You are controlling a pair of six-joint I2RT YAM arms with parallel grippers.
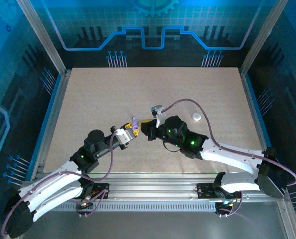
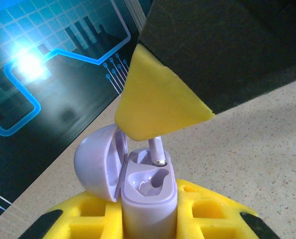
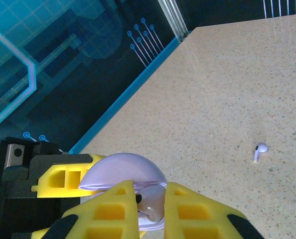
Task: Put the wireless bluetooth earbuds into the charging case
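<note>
Gripping the lavender charging case from both sides, the left pincer is closed on the lower body of the case at the bottom centre of the left wrist view. The case stands upright between the yellow fingers. Its lid is swung open to the left, so the two sockets inside are visible. Directly above, the right pincer reaches in from the upper right of that frame, pressed narrow on a pale earbud. The stem of this earbud sticks out under the yellow tip and is still just above the far socket of the case. In the right wrist view the same lid appears as a lavender dome just beyond the two yellow fingers at the bottom edge. In the top view both pincers meet near the centre of the table, the left arm reaching from the lower left and the right arm from the lower right. Farther out, a second earbud lies alone on the table at the right of the right wrist frame, well apart from the case. A small round white object rests on the table right of centre in the top view, near the cable of the right arm.
</note>
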